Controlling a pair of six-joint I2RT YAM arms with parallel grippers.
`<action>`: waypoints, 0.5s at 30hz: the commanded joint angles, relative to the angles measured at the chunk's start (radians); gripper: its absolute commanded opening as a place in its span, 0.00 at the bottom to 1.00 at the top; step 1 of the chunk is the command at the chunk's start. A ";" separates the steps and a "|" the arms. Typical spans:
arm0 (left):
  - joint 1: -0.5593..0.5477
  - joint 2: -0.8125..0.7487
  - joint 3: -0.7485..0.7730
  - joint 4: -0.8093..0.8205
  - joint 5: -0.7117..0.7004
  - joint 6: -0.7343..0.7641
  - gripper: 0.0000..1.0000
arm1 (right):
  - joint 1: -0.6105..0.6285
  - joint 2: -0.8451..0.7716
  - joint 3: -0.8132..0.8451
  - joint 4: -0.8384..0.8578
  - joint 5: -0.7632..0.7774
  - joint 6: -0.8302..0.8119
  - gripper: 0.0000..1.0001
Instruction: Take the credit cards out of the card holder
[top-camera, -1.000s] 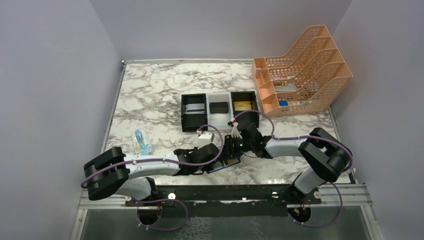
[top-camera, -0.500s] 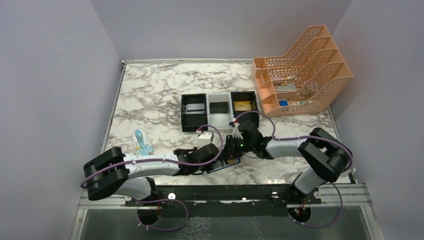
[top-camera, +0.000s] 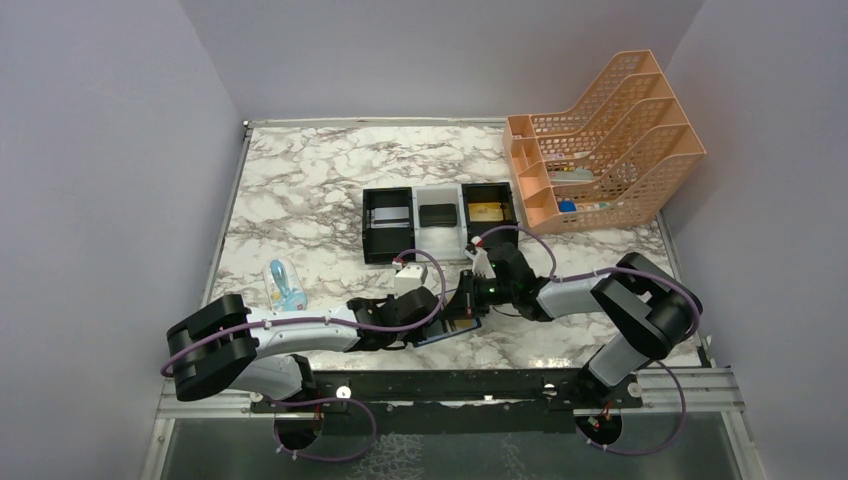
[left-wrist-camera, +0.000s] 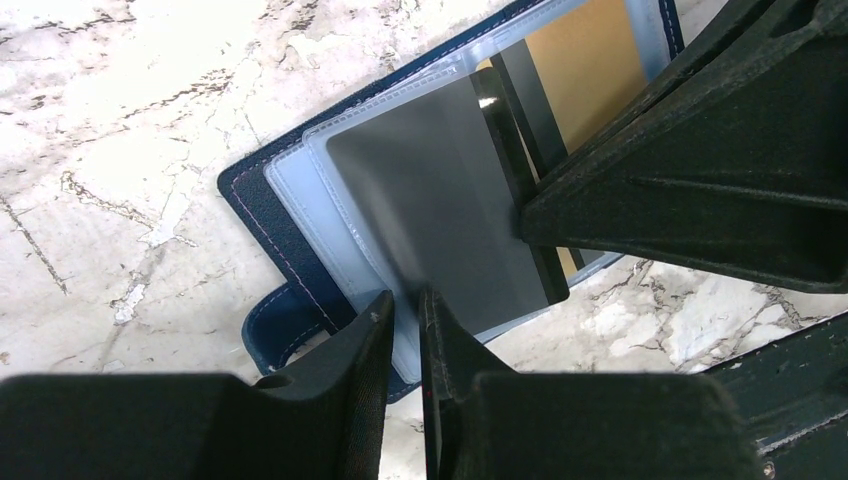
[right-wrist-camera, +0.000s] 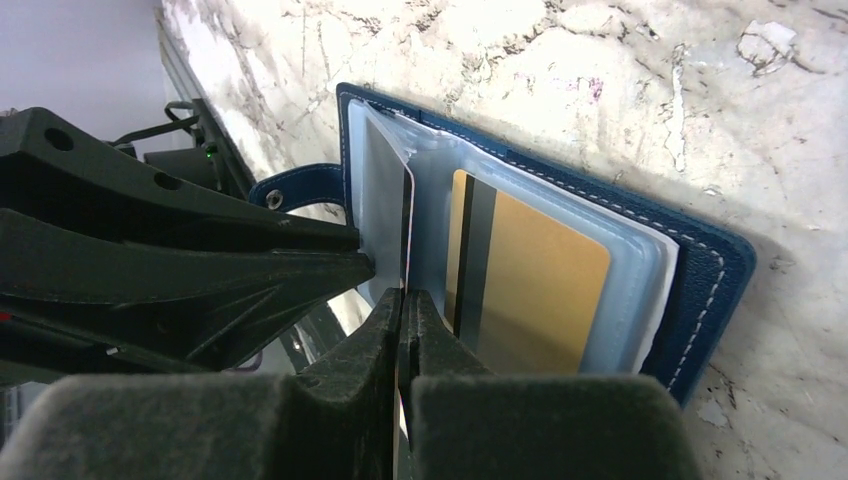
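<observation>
Nearest the arm bases, on the white marble-patterned table top (top-camera: 300, 190): small dark navy-blue folding card holder (left-wrist-camera: 245, 205), lying open and flat, snap tab (left-wrist-camera: 275, 335) on the left gripper's side. Inside, pale blue-grey clear plastic pockets (left-wrist-camera: 300, 215). Left gripper (left-wrist-camera: 405, 310) nearly closed, pinching the edge of 1 raised pocket leaf, only a thin slit between the fingers. Right gripper (right-wrist-camera: 402, 305) clenched tight on the edge of a thin silver-grey plastic card (left-wrist-camera: 430, 210), edge-on from the right wrist, tilted up from the holder between the 2 pincers. Far end seemingly inside the raised pocket, near corner jutting past it. Beneath, flat in the next pocket: thin gold plastic card with a black stripe (right-wrist-camera: 535, 285). Both pincers almost tip to tip over the holder, one from each side.

Further out, left of the arms: small clear plastic bottle-like item with blue inside (top-camera: 283, 285), lying on the marble. Mid-table, 3 open box trays in a row, side by side:
- left black tray (top-camera: 368, 230), holding a grey striped card (top-camera: 389, 213)
- white tray (top-camera: 437, 196), holding a black card (top-camera: 437, 214)
- right black tray (top-camera: 512, 208), holding a second gold card (top-camera: 486, 211)

Farthest, at the right rear corner: peach mesh plastic file rack (top-camera: 600, 140), with items in its lower slots too small to tell.
</observation>
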 joint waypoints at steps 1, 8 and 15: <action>-0.004 0.009 -0.029 -0.055 -0.020 -0.002 0.18 | -0.016 0.027 -0.020 0.088 -0.094 0.010 0.01; -0.005 0.007 -0.029 -0.062 -0.020 -0.003 0.17 | -0.082 0.023 -0.044 0.093 -0.151 -0.010 0.02; -0.004 0.017 -0.022 -0.062 -0.022 0.001 0.17 | -0.098 0.032 -0.031 0.046 -0.178 -0.058 0.02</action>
